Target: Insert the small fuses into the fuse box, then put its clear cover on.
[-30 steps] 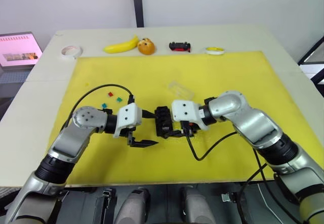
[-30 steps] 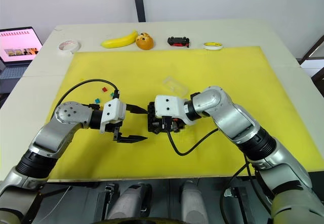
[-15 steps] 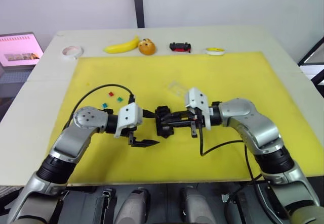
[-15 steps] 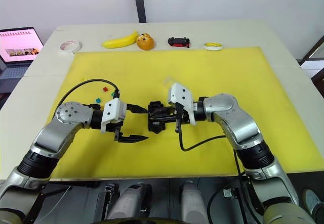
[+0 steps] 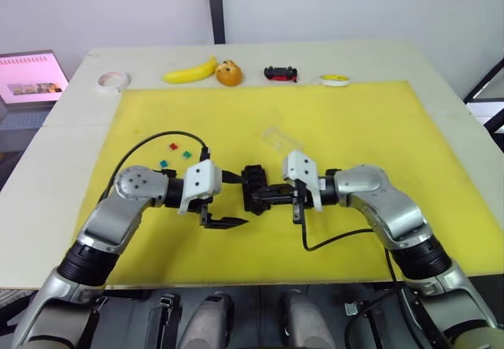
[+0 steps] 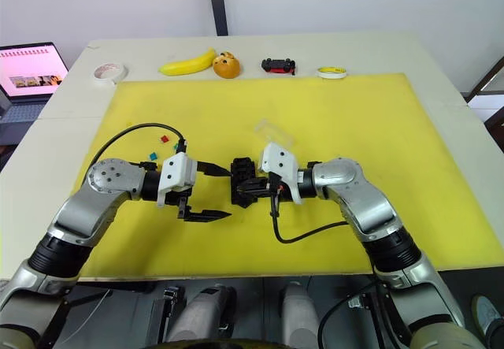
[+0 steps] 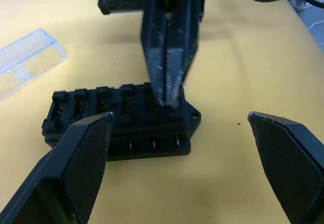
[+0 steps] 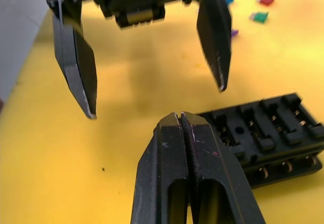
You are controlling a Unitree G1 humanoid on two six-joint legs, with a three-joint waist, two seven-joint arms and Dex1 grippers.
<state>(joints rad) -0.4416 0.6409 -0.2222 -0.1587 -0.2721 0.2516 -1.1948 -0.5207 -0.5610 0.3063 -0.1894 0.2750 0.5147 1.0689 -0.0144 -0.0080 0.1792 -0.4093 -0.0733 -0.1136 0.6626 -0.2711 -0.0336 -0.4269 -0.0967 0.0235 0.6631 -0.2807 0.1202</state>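
Black fuse box [image 5: 253, 189] | right pincer [image 5: 262, 198] closed (tips over it); left pincer [image 5: 233, 200] agape

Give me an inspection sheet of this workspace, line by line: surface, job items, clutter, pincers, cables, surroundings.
Surface: yellow mat on a pale table.
Job's things: fuse box mid-mat, visible slots empty; clear cover lying just behind it; small fuses loose on the mat beyond the left arm.
Clutter: banana, orange, toy car, two tape rolls along the table's far edge.
Grippers: left pincer open beside the box; right pincer shut, tip at the box's end.
Cables: black cable looping over each arm.
Surroundings: laptop left of the table.
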